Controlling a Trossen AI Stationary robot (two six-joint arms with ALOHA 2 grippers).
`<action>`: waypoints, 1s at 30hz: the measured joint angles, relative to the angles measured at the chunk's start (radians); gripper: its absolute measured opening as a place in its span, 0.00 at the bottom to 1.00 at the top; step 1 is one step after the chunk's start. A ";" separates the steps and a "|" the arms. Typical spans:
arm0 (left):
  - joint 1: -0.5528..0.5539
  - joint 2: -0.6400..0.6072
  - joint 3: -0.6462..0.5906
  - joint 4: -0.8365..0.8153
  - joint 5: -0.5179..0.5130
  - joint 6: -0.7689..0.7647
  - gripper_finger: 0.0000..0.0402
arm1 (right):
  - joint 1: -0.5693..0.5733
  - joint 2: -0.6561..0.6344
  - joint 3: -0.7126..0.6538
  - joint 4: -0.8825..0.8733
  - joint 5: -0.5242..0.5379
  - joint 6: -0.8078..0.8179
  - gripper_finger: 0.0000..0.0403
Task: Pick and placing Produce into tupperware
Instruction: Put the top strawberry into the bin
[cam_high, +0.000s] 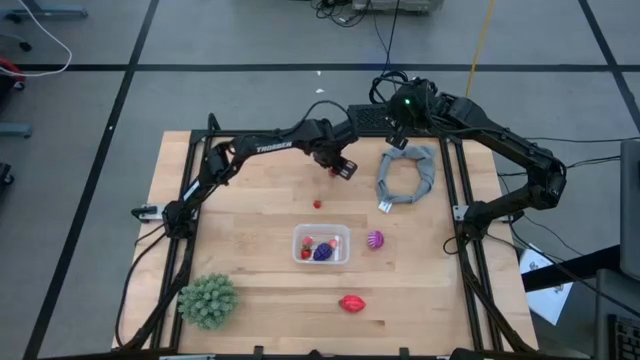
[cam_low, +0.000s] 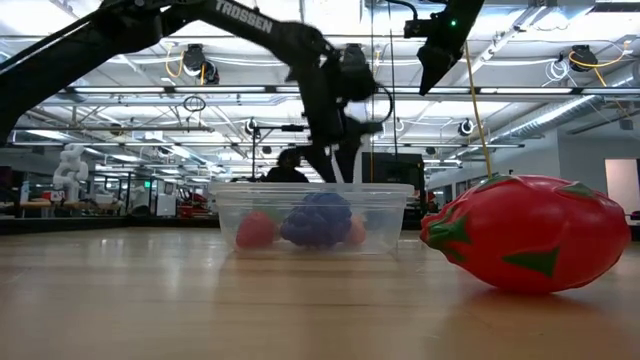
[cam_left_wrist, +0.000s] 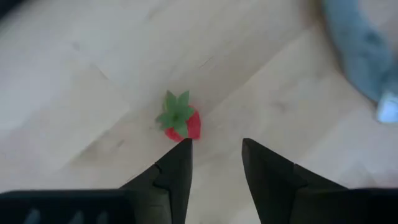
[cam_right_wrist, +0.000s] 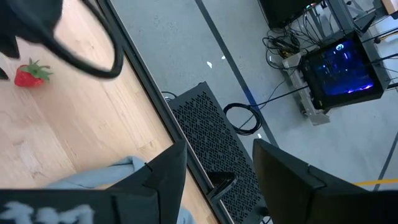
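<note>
The left hand (cam_high: 343, 168) hangs over the bench's (cam_high: 250, 220) far middle, fingers parted and empty, just short of a small strawberry (cam_left_wrist: 179, 123) lying on pale wood planks, its leaf crown facing the wrist camera. The right hand (cam_right_wrist: 214, 180), also open and empty, waits beyond the far edge by the grey cloth ring (cam_high: 405, 175). Nearer, the tupperware (cam_high: 320, 243) holds a purple fruit (cam_high: 322, 253) and red pieces. A magenta fruit (cam_high: 375, 239) sits beside it. The red oval (cam_high: 351, 303) lies crosswise near the front. Only the low view shows the ceiling lights.
</note>
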 joint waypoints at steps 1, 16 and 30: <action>0.000 -0.001 0.038 -0.038 -0.017 0.018 0.36 | 0.000 0.000 0.000 -0.002 0.000 0.000 0.44; 0.091 -0.284 0.174 -0.540 -0.400 -0.037 0.36 | 0.004 0.000 0.000 -0.007 -0.004 -0.036 0.44; 0.039 -0.742 -0.093 -0.538 -0.428 -0.208 0.36 | 0.165 0.001 0.000 0.177 -0.220 -0.086 0.44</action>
